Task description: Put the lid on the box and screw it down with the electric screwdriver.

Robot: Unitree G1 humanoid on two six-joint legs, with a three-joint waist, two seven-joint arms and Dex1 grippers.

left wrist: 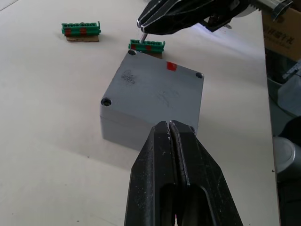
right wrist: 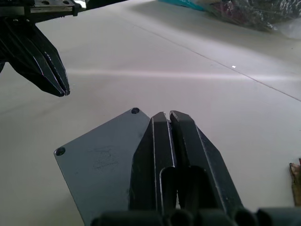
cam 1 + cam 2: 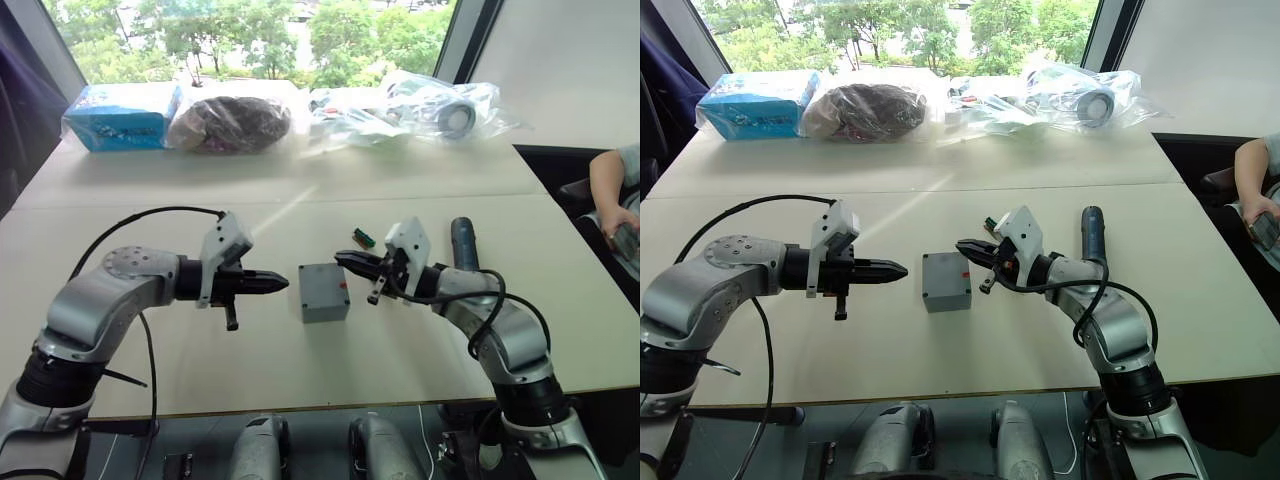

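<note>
Pale tabletop [image 3: 300, 215], windows and greenery across the top of the frame. We list, at frame centre: the box [image 3: 324, 292], grey, with the lid [image 1: 153, 89] already seated on it, screw holes at the corners and a small red mark on top. Left of it, our left gripper [image 3: 280, 283], fingers pressed together and holding nothing, tip just short of the box's left side. Right of it, our right gripper [image 3: 343, 260], closed on a small screw, tip near the box's upper right corner. Right of centre, behind the right arm: the electric screwdriver [image 3: 464, 245], lying on the table. Near the box: two small green terminal parts [image 1: 81, 31]. Upper left: blue packet [image 3: 125, 115]; beside it, a dark bundle in plastic [image 3: 232, 122]. Upper right: clear bags [image 3: 440, 105]. Right edge: a person's arm [image 3: 605, 185].
</note>
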